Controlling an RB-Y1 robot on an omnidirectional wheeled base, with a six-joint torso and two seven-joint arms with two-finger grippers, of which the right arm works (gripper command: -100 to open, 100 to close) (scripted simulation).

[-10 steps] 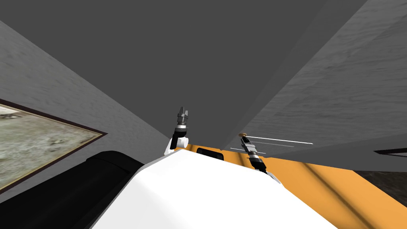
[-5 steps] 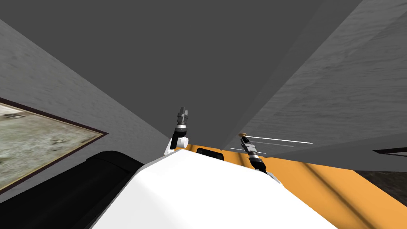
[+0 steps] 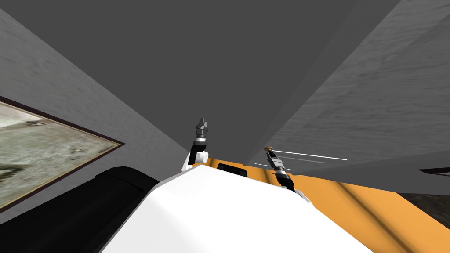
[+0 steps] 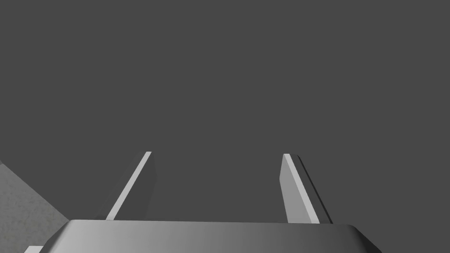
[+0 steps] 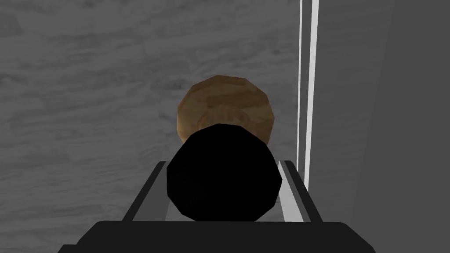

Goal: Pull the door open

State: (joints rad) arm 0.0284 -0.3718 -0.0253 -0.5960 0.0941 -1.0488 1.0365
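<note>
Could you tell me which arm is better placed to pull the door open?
The right: the right gripper is shut on the black door knob. The left gripper stands open before a flat dark grey surface.

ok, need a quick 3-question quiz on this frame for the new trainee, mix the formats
1. Multiple choice: what is the right hand shut on? A) the knob B) a towel C) nothing.
2. True or false: the left hand is also gripping the knob.
3. Fill in: the round plate behind the knob, on the grey door, is ____ in colour.

Key: 1 A; 2 false, its fingers stand open before a flat dark grey surface; 3 brown.
</note>
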